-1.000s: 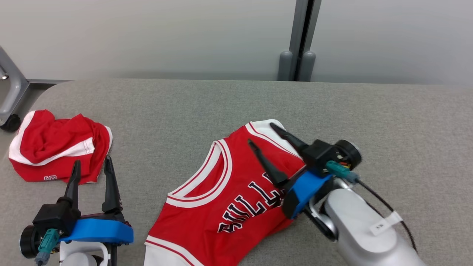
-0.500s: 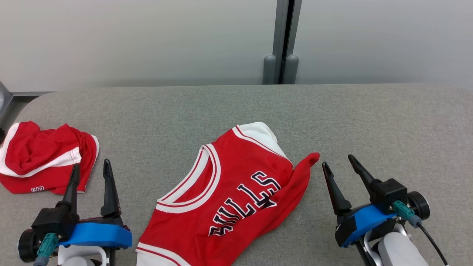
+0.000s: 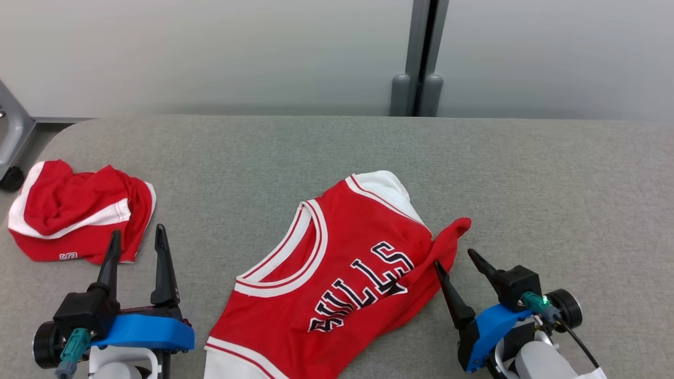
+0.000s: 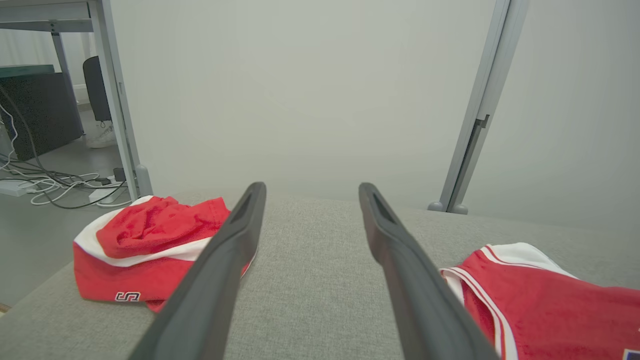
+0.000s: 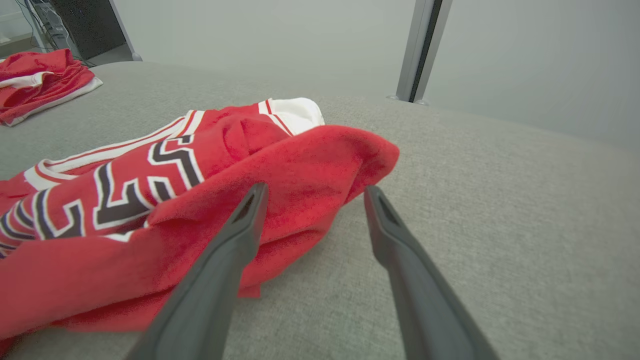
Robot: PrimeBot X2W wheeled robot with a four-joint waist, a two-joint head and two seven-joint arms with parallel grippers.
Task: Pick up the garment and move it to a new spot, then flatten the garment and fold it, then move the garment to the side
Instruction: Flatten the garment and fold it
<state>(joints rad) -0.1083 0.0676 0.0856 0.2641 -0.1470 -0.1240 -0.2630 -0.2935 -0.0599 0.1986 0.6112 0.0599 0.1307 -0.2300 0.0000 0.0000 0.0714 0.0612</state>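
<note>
The garment (image 3: 342, 252) is a red jersey with white trim and dark lettering, lying face up and partly bunched in the middle of the grey table (image 3: 526, 173). A red flap of it sticks out on its right side. My right gripper (image 3: 454, 258) is open just right of that flap; in the right wrist view the flap (image 5: 320, 160) lies in front of the left finger, and the right gripper (image 5: 316, 188) holds nothing. My left gripper (image 3: 138, 231) is open at the lower left, empty, with the jersey (image 4: 530, 300) to its right.
A second red and white garment (image 3: 79, 216) lies crumpled at the table's left edge, just beyond my left fingertips. A grey post (image 3: 421, 58) stands behind the table. A metal frame leg with a caster (image 3: 10, 179) is off the left corner. Cables (image 4: 60, 185) lie on the floor there.
My right gripper has pulled back from over the jersey's shoulder to its right edge, and a red flap now sticks out there. The head camera shifted. The left gripper stayed put.
</note>
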